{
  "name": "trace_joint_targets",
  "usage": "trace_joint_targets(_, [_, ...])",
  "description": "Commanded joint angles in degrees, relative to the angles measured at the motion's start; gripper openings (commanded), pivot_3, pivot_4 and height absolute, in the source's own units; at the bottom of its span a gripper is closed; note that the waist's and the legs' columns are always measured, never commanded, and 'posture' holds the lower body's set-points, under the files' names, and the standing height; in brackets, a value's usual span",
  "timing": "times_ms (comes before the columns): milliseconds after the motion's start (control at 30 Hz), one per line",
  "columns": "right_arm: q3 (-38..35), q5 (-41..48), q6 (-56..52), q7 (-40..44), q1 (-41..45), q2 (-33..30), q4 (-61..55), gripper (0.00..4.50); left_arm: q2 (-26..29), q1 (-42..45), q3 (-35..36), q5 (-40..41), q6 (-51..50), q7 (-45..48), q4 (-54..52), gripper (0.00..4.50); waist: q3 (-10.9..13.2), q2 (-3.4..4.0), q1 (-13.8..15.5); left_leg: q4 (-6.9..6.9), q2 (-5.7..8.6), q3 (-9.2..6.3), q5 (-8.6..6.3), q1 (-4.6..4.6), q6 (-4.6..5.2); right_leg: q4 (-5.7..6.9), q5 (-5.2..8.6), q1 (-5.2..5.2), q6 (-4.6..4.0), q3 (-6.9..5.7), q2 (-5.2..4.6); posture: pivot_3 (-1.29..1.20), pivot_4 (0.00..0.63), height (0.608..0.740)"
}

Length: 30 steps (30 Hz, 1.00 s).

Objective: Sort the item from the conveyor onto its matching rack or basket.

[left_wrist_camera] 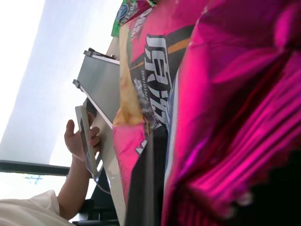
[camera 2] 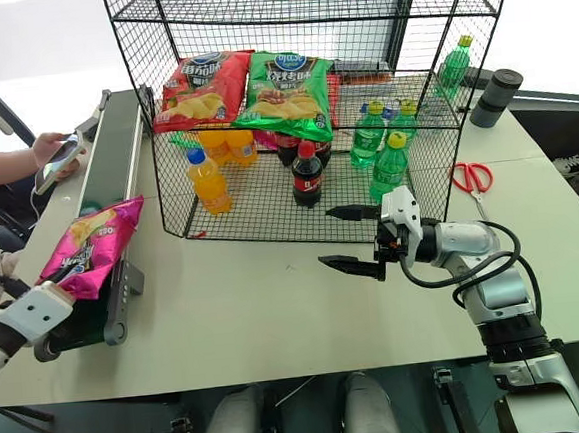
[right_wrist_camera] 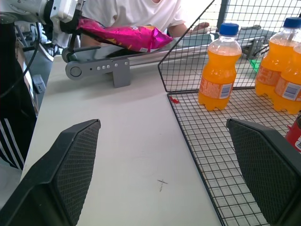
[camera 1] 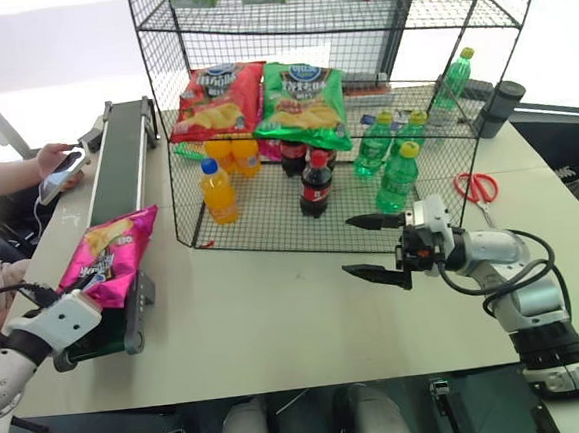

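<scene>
Magenta-pink crisp bag (camera 1: 109, 258) at the near end of the conveyor (camera 1: 121, 175), tilted, lower edge down at the belt's end, upper edge leaning up and away. Left gripper (camera 1: 93, 288) right at that lower edge, fingers clenched on the bag; in the left wrist view the crinkled pink foil (left_wrist_camera: 225, 117) pressed close against the camera, sealed edge nearest. In the right wrist view the bag (right_wrist_camera: 123, 36) raised just above the grey frame end, held from the side nearest the white wrist.

Right gripper (camera 1: 376, 247) well apart from the bag, out over the pale surface (camera 1: 277, 318) in front of the black wire rack (camera 1: 341, 102), pointing toward the robot's left. Fingers (right_wrist_camera: 75, 160) released, spread wide, nothing between them but bare surface and the rack's lowest grid.

On the rack's middle tier, a red bag (camera 1: 218, 99) beside a green bag (camera 1: 304, 103). On the lowest tier, orange bottles (camera 1: 218, 191), cola bottles (camera 1: 315, 184) and green bottles (camera 1: 397, 179). Red-handled scissors (camera 1: 478, 187) on the surface beside the rack, a dark cylinder (camera 1: 500, 108) past them.

By the conveyor's far part, a person's hand (camera 1: 52, 158) holding a phone (camera 1: 61, 175).
</scene>
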<state>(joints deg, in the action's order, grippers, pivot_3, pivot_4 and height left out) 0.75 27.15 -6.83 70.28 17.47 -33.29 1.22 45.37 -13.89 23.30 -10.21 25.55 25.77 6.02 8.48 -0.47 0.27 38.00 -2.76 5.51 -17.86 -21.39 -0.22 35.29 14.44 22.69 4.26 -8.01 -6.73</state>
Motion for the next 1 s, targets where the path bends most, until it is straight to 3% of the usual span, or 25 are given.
trace_joint_targets(33, [-1.34, -0.14, 1.4, -0.2, 1.12, -0.31, -0.69, 4.5, 0.21, 1.73, 1.42, 3.92, -1.03, -0.1, -2.68, 0.05, 0.0, 0.0, 0.0, 0.0, 0.0, 0.0, 0.0, 0.0, 0.0, 0.0, 0.0, 0.0, 0.0, 0.0, 0.0, 0.0, 0.15, 0.74])
trace_joint_targets(167, [-1.33, -0.27, 1.69, -0.5, 0.88, -0.35, -0.74, 4.5, -1.33, 3.69, 4.03, 20.16, -7.27, 6.19, -7.33, 0.05, -0.01, -0.02, 0.1, 0.0, 0.0, 0.0, 0.0, -0.01, 0.0, 0.0, 0.0, 0.0, 0.0, 0.0, -0.02, 0.0, 0.15, 0.74])
trace_joint_targets(267, [-1.43, -0.31, 1.75, -0.44, 0.68, -0.7, -0.69, 4.5, 0.31, 2.88, 8.91, 46.2, -21.97, 16.9, -16.65, 0.05, -0.01, -0.04, -0.08, 0.01, 0.0, 0.0, 0.01, -0.01, -0.01, -0.01, 0.0, -0.01, 0.0, 0.01, -0.03, 0.0, 0.15, 0.74])
trace_joint_targets(467, [-1.95, 0.67, -0.76, -0.01, 0.84, -1.73, -1.08, 4.5, 9.06, -3.92, 18.33, 79.11, -51.49, 28.73, -27.02, 0.05, 0.04, 0.03, -1.24, 0.02, -0.02, -0.05, 0.04, 0.04, -0.07, 0.01, 0.0, -0.07, 0.01, 0.02, 0.03, 0.0, 0.15, 0.74])
trace_joint_targets(600, [-3.6, 11.34, -15.71, -0.84, -0.71, -3.45, -8.12, 4.5, 12.63, -2.88, 15.45, 94.69, -63.87, 28.84, -32.17, 0.05, 0.1, 0.13, -0.83, 0.02, 0.01, -0.09, 0.06, 0.05, -0.11, 0.05, 0.01, -0.07, -0.01, 0.03, 0.19, 0.0, 0.15, 0.74])
trace_joint_targets(700, [-4.31, 22.8, -32.35, -1.65, -3.14, -8.24, -15.81, 4.5, 11.59, 2.24, 7.35, 98.71, -68.47, 29.34, -33.29, 0.05, 0.16, 0.27, -0.44, 0.02, 0.05, -0.19, 0.06, 0.01, -0.1, -0.01, 0.01, -0.11, -0.02, 0.03, 0.19, 0.0, 0.15, 0.74])
trace_joint_targets(800, [-5.43, 28.87, -39.09, -4.54, -4.89, -9.79, -20.6, 4.5, 8.6, 10.83, -0.96, 102.68, -72.7, 27.81, -30.23, 0.05, 0.09, 0.16, 0.02, 0.02, 0.09, -0.27, 0.05, 0.0, -0.09, -0.06, 0.02, -0.15, -0.03, 0.02, 0.22, 0.0, 0.15, 0.74])
trace_joint_targets(933, [-8.36, 35.46, -44.66, -8.13, -4.88, -10.09, -23.04, 4.5, 3.63, 21.4, -10.75, 96.04, -75.72, 31.21, -24.5, 0.05, 0.06, 0.12, 0.19, 0.03, 0.09, -0.27, 0.06, 0.01, -0.1, -0.03, 0.01, -0.15, -0.04, 0.03, 0.3, 0.0, 0.15, 0.74])
trace_joint_targets(1000, [-8.54, 36.13, -45.78, -10.25, -4.72, -9.61, -23.71, 4.5, 2.42, 23.83, -12.24, 94.45, -76.84, 33.04, -22.71, 0.05, 0.04, 0.07, 0.23, 0.04, 0.14, -0.26, 0.07, 0.01, -0.11, -0.04, 0.01, -0.16, -0.04, 0.04, 0.31, 0.0, 0.15, 0.74])
